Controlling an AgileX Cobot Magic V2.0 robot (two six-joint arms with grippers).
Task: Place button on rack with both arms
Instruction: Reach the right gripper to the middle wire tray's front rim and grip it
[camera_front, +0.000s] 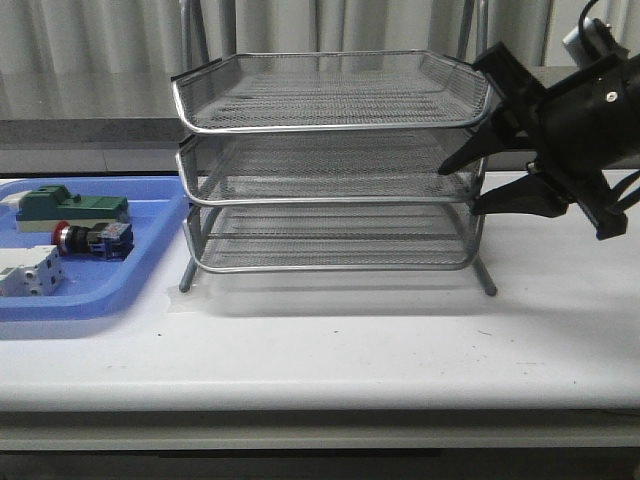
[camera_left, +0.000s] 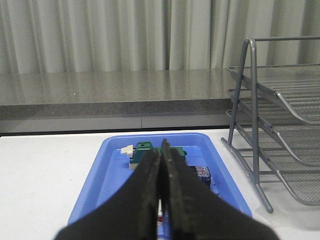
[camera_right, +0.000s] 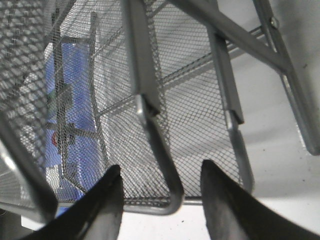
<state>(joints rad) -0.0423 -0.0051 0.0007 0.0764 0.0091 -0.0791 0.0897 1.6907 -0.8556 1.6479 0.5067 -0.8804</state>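
**Button not yet picked; right arm poised at the rack**

Your button (camera_front: 88, 237) lies on its side in the blue tray (camera_front: 150, 265) at the left of the desk (camera_front: 330, 345), red head pointing left, between the green block part (camera_front: 60, 206) behind it and the white terminal block (camera_front: 28, 271) in front. Nothing grips it, so I judge the pick-up step has not begun.

Your left end effector (camera_left: 160, 200) shows only in its wrist view: fingers pressed together, clamped on nothing, aimed over the tray toward the parts. The button's blue body (camera_left: 202, 172) peeks out just beside the fingers. You will need to spread the fingers before descending, and line them across the button's body rather than its round head.

Your right end effector (camera_front: 470, 187) has its fingers apart and empty at the right end of the rack (camera_front: 330, 160), level with the middle tier. In the right wrist view the fingers (camera_right: 105, 200) straddle a wire corner of the rack; whether they touch it I cannot tell. It looks set to grip the rack's middle tier.

Mind the tray's raised rim and the two neighbouring parts, which leave little room beside the button. The rack's left frame legs stand near the tray's right edge. Open desk lies in front of the rack.
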